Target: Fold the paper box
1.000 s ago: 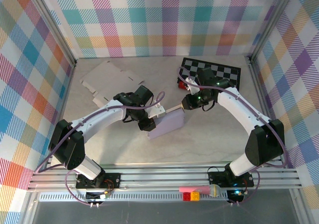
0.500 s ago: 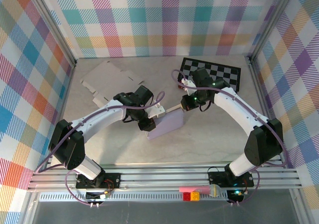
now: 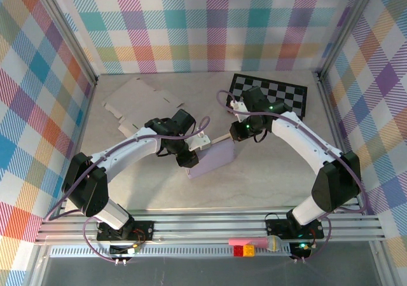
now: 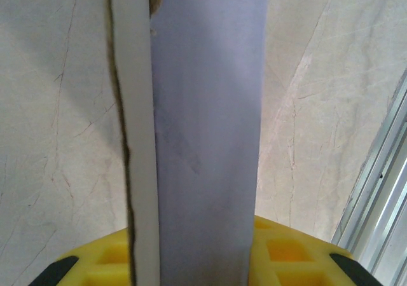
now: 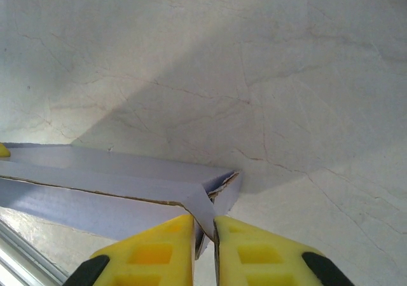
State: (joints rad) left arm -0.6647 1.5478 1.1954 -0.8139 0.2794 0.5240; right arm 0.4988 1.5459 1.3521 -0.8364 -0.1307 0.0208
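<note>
The lavender paper box (image 3: 215,159) lies mid-table, partly formed. My left gripper (image 3: 194,151) is shut on its left end. In the left wrist view a lavender panel (image 4: 206,127) with a white edge strip runs straight up between the yellow pads (image 4: 289,251) of the left gripper (image 4: 197,264). My right gripper (image 3: 233,135) sits at the box's far right corner. In the right wrist view its yellow fingers (image 5: 159,248) pinch a folded corner flap (image 5: 206,206) of the box (image 5: 108,184), so the right gripper (image 5: 205,235) is shut on the flap.
A flat brown cardboard sheet (image 3: 137,100) lies at the back left. A black-and-white checkered mat (image 3: 283,94) is at the back right. Aluminium rails (image 3: 210,225) run along the near edge, with a pink and yellow item (image 3: 247,243) on them. Plaid walls enclose the table.
My right gripper has shifted slightly left and toward the back, keeping hold of the box's corner flap. The left arm and the box body have stayed put.
</note>
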